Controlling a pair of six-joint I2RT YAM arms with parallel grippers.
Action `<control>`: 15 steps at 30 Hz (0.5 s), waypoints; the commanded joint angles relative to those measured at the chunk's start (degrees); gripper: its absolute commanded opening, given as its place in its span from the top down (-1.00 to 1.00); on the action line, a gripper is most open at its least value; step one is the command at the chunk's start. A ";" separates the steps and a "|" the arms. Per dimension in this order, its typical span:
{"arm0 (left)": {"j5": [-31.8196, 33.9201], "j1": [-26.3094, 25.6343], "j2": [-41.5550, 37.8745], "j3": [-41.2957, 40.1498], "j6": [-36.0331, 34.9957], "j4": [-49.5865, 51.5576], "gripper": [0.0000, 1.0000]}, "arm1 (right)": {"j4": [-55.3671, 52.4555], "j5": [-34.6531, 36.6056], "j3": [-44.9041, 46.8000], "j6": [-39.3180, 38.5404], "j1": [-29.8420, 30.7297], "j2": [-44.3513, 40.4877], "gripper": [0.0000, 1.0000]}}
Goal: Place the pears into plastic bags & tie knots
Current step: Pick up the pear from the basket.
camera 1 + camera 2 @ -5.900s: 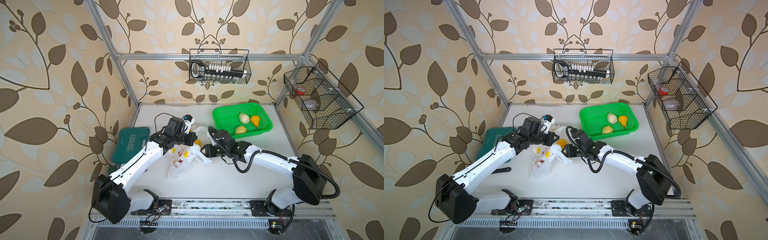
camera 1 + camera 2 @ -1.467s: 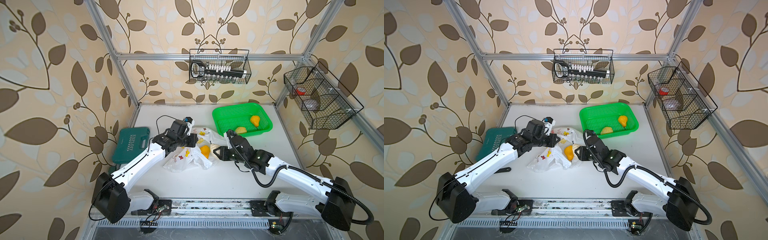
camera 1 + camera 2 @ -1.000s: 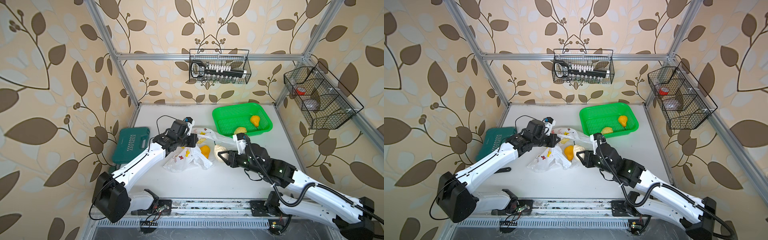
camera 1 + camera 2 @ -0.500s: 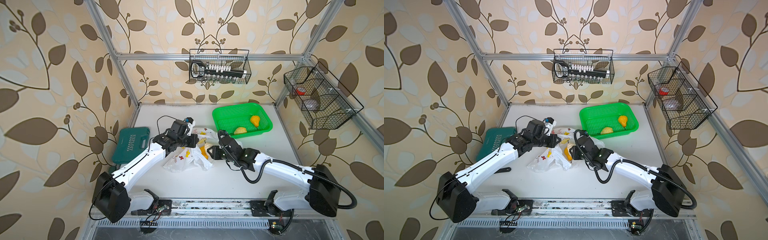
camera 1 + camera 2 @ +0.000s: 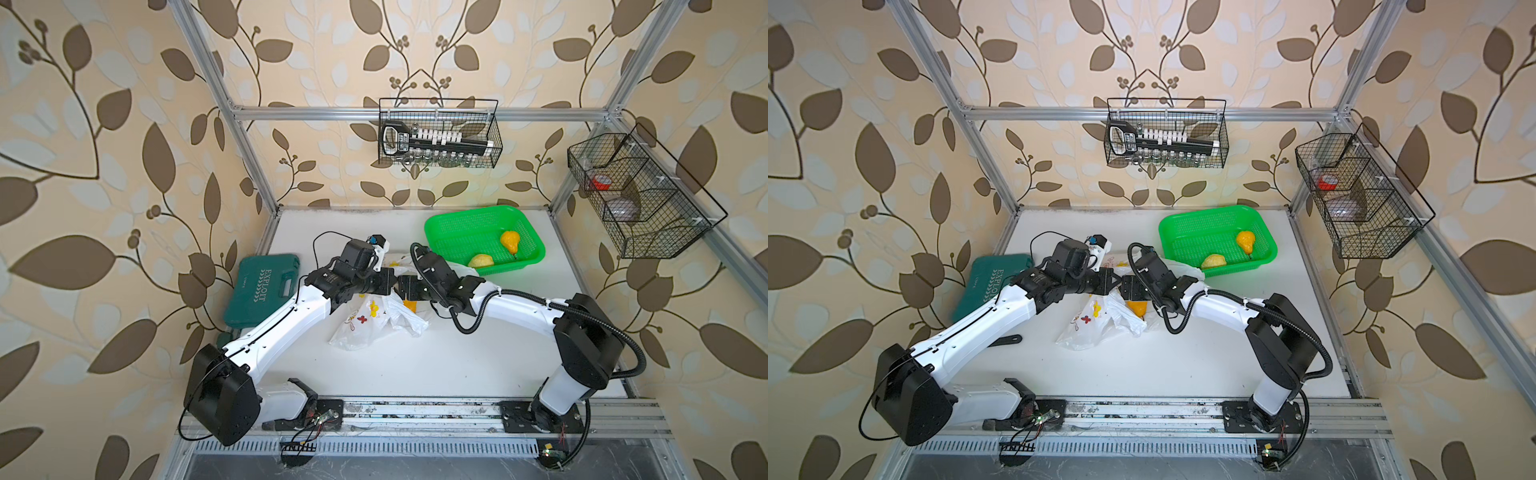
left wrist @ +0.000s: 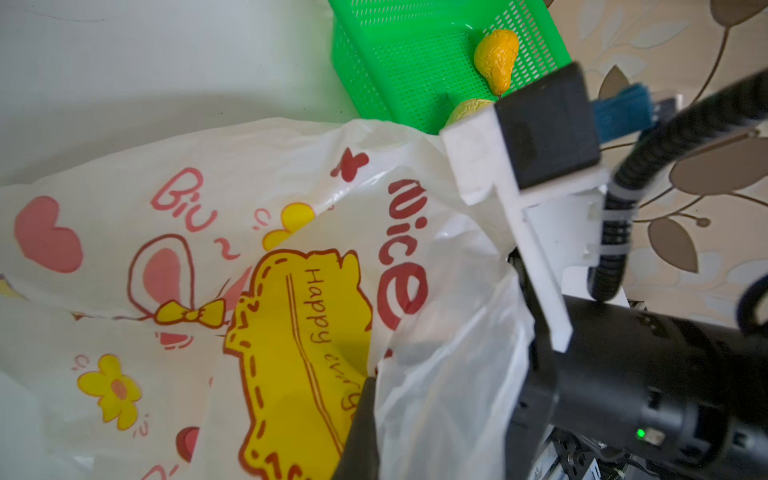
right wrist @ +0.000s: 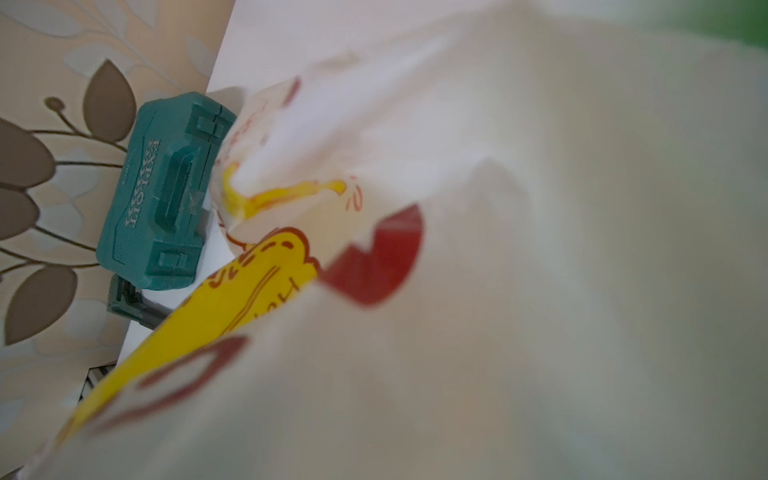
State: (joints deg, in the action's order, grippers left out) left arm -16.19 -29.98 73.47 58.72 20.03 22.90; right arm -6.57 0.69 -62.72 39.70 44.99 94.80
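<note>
Right claw [image 5: 402, 286] back at lone bag [image 5: 365, 324], gap unclear; left claw [image 5: 390, 282] tight on it; two basket [image 5: 461, 232] pears [image 5: 510, 241] [image 5: 481, 260].

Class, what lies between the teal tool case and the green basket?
The plastic bag, with the left arm and right arm reaching over it; both top views show this.
</note>
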 commanded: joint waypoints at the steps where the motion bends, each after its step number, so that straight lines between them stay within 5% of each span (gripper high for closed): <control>1: -0.08 -0.12 -0.70 1.05 0.09 -0.37 1.00 | -2.89 -3.85 1.88 -2.03 0.32 -7.11 -0.85; 10: 0.85 -0.09 -0.28 0.89 0.13 -0.55 1.00 | -13.99 -11.85 7.88 -5.20 -5.19 -29.03 -0.84; 15: 0.51 -0.06 -0.08 0.63 0.47 -1.05 1.00 | -17.35 -9.15 5.61 -6.97 -24.26 -31.45 -0.79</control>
State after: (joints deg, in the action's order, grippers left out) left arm -15.99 -29.98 73.54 58.72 20.14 22.81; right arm -19.00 -10.07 -56.14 34.72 27.38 62.00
